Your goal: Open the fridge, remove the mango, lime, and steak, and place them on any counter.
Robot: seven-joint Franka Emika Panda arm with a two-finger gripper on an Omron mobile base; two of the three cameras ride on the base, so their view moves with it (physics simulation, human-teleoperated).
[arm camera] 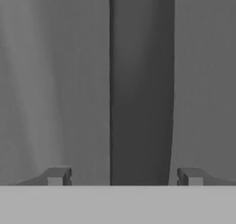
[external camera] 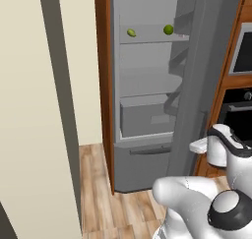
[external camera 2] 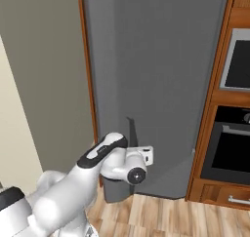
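On fridge (external camera: 147, 85) shelf, mango (external camera: 131, 32) lying crosswise

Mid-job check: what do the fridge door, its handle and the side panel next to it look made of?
Fridge door: matte grey, likely painted metal; flat, even, with no gloss. Handle: darker grey bar, metal or plastic, can't tell which; it stands between the open gripper. Side panel: reddish-brown wood look, smooth finish.

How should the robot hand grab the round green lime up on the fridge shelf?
Close on the lime's round middle, coming straight in from the fridge's open front. It sits near the shelf's front edge, well apart from the mango, so open fingers fit beside it. Probably easiest level, since it's a ball.
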